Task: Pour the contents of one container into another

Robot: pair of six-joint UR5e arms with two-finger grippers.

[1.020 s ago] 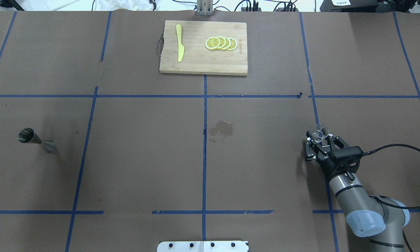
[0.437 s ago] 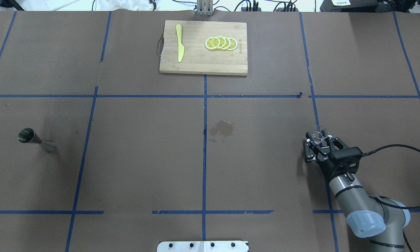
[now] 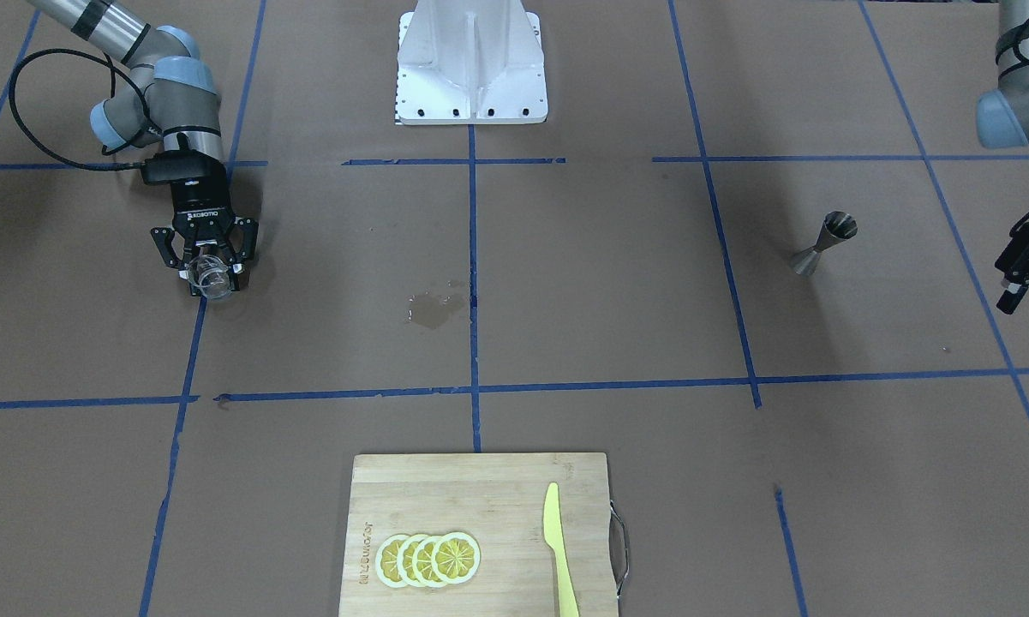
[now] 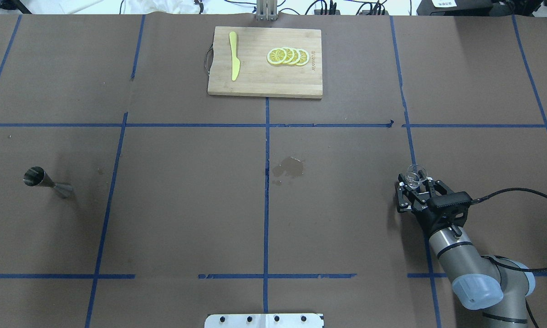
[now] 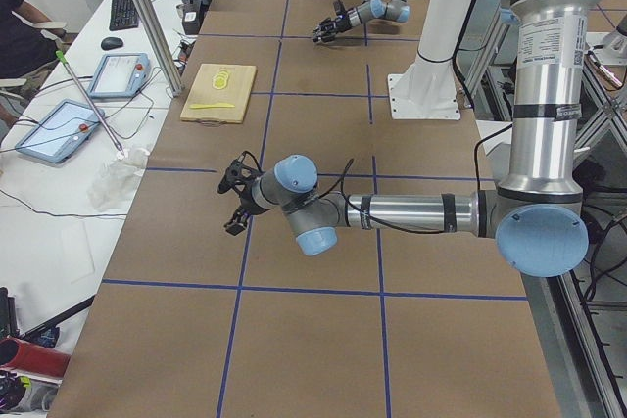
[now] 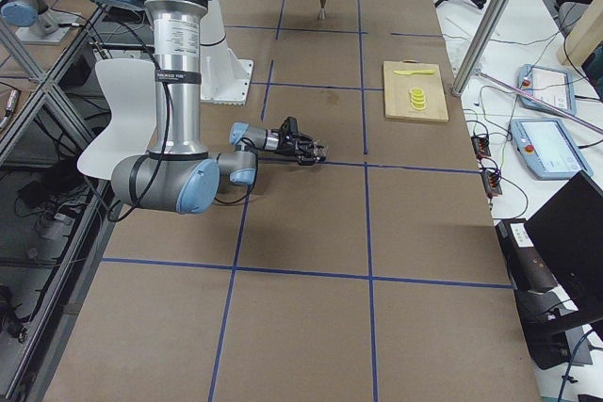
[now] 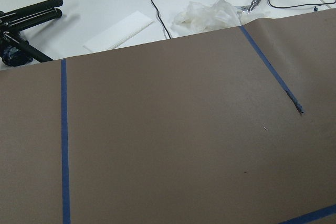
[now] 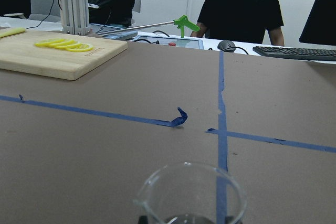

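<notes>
Drawing back slightly toward six o'clock since a second earlier, the right gripper (image 4: 416,187) carried the small clear glass measuring cup (image 4: 415,174) with it, its fingers pinched narrowly on the cup's lower part and the rim facing up. Whether the cup's base touched the table could not be told. The wide table covered in brown paper with blue tape lines (image 4: 186,205) lay under everything. On it, in the overhead view, the pale bamboo cutting board (image 4: 264,79) sat at twelve o'clock, bearing the yellow plastic knife (image 4: 233,57) on its nine o'clock side and the row of overlapping lemon slices (image 4: 288,56) on its three o'clock side. The left gripper (image 3: 1021,261) hung at the table's far nine o'clock edge; it was wide open. Near it, the grey stainless-steel hourglass jigger (image 4: 48,181) stood upright at nine o'clock, well apart from the cup at about four o'clock. The dark wet stain (image 4: 290,166) marked the paper just beside the centre.
</notes>
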